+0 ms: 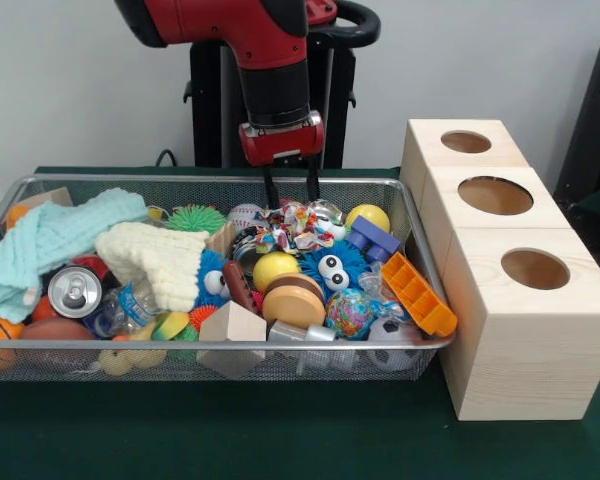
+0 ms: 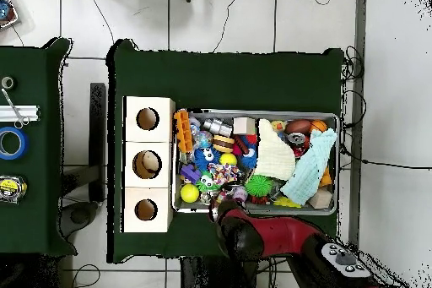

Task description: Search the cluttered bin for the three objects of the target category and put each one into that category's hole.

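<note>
The gripper (image 1: pixel 291 193) hangs over the far side of the bin (image 1: pixel 417 232), jaws spread and holding nothing. Its fingertips (image 1: pixel 271 198) stand just above a crumpled patterned cloth (image 1: pixel 285 226).

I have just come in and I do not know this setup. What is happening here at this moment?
A red and black Sawyer arm hangs over the far side of the wire mesh bin, which is full of toys, balls, cloths and a soda can. Its gripper is open, with the tips just above a crumpled patterned cloth, and it holds nothing. Beside the bin stand the pine cubes with round holes on top; the largest hole is in the middle cube.
</note>
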Robot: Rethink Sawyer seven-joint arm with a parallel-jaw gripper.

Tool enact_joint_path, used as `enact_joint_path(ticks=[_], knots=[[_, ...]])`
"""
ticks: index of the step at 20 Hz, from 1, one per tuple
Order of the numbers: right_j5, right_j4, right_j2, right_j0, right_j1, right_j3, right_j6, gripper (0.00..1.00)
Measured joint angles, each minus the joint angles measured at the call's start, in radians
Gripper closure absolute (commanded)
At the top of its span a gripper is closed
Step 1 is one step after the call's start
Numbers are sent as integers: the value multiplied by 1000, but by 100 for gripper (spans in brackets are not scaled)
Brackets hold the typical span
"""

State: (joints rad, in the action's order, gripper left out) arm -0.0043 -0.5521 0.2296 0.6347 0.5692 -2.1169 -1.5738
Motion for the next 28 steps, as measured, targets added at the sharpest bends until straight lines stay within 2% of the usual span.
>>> enact_joint_path(ticks=[10,16,19,28], knots=[[0,-5,-28,-21,22,0,0,0],[-9,-5,-79,-86,15,0,0,0],[-54,-5,-118,-132,-1,14,0,0],[-146,-5,-195,-194,-30,26,0,0]])
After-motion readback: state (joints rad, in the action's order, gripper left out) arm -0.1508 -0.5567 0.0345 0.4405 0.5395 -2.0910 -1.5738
